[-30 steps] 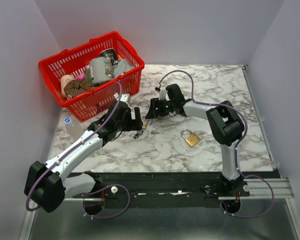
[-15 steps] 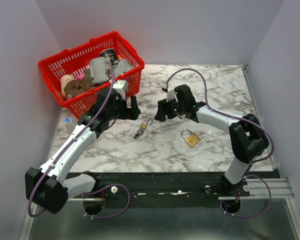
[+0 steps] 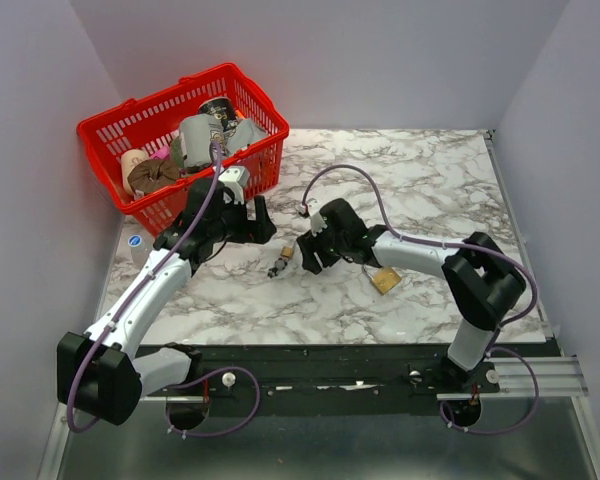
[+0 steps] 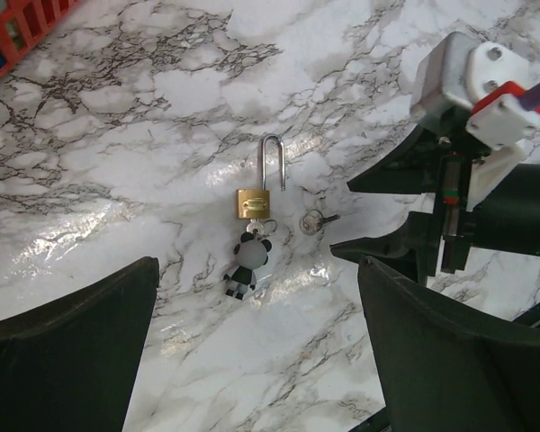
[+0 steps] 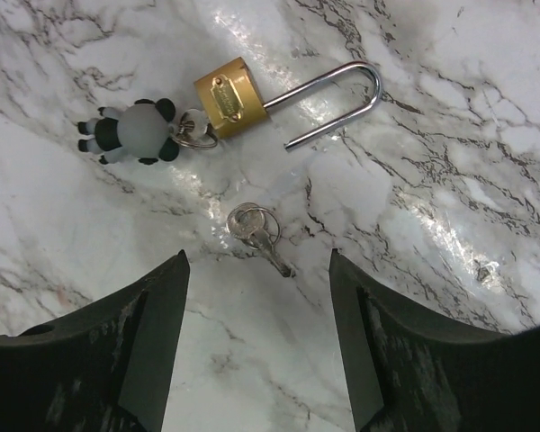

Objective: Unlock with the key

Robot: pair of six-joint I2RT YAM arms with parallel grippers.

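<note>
Left of the table's centre, the key lies loose beside the long-shackled padlock, ungripped between the right gripper's wide fingers; left gripper wide, empty; pick-up, insertion and turning all remain.

No text legible anywhere. Small brass padlock with silver shackle: stamped mark on its body, too blurred to read. Blue round label at worktop's left edge: unreadable.

A white marble-patterned table with grey veins stands enclosed by plain pale lilac walls.
</note>
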